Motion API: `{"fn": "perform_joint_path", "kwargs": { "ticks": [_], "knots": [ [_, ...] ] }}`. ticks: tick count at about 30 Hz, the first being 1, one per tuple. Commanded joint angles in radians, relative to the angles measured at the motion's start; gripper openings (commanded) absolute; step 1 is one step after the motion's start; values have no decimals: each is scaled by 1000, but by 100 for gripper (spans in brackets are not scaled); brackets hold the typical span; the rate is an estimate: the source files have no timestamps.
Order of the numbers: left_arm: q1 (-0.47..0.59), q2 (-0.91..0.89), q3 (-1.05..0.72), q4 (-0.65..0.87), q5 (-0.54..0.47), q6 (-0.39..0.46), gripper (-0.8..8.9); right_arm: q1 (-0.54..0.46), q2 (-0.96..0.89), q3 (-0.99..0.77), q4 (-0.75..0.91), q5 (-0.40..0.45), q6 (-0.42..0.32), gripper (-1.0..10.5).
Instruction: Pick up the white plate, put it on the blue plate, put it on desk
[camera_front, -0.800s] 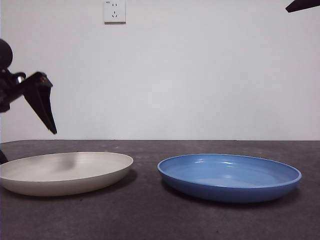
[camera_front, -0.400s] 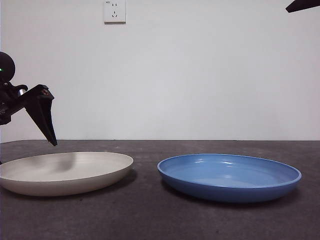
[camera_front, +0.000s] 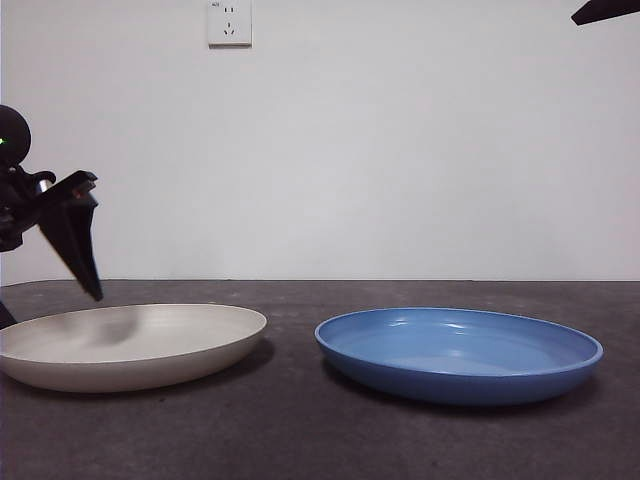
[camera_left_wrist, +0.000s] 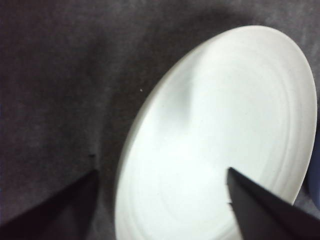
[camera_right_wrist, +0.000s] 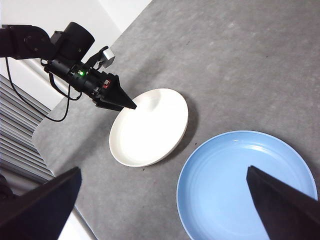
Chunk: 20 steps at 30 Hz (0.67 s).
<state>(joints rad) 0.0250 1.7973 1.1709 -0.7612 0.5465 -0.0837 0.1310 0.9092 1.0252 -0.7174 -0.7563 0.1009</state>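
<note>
Plain white wall with a socket behind, dark grey table in front, two plates on it side by side, not touching. White plate sits flat on the table, blue plate next to it, empty.

My left claw hangs just above the white plate's outer rim, spread wide with nothing in it: one jaw is over the bare table outside the rim, the other over the plate's inside. In the front view it shows as a dark wedge pointing down at the plate's far-left edge, not touching. Right claw is parked high over the table, jaws apart and empty, looking down on both plates.

Step in hand, I'd say: reach for the white plate's rim, grasp not made yet.

To do it well I'd keep the rim centred between the jaws, drop until the outer jaw nearly meets the table, then pinch. Rim is low and sloping, so a shallow bite may slip; go deep enough. Lift level, clear the blue plate's rim before moving across, then lower centred so it nests.
</note>
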Motion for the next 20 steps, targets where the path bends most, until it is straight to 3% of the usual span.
{"fn": "perform_joint_path", "kwargs": {
  "ticks": [1, 7, 12, 20],
  "knots": [
    [0, 33, 15, 0, -9, 11, 230, 4, 4, 18, 6, -2, -5, 623],
    [0, 36, 15, -3, -76, 4, 179, 4, 4, 18, 6, -3, -5, 623],
    [0, 36, 15, -1, -80, 5, 19, 4, 4, 18, 6, -3, -5, 623],
    [0, 36, 16, 3, -86, 12, 14, 4, 3, 18, 3, 25, 5, 622]
  ]
}}
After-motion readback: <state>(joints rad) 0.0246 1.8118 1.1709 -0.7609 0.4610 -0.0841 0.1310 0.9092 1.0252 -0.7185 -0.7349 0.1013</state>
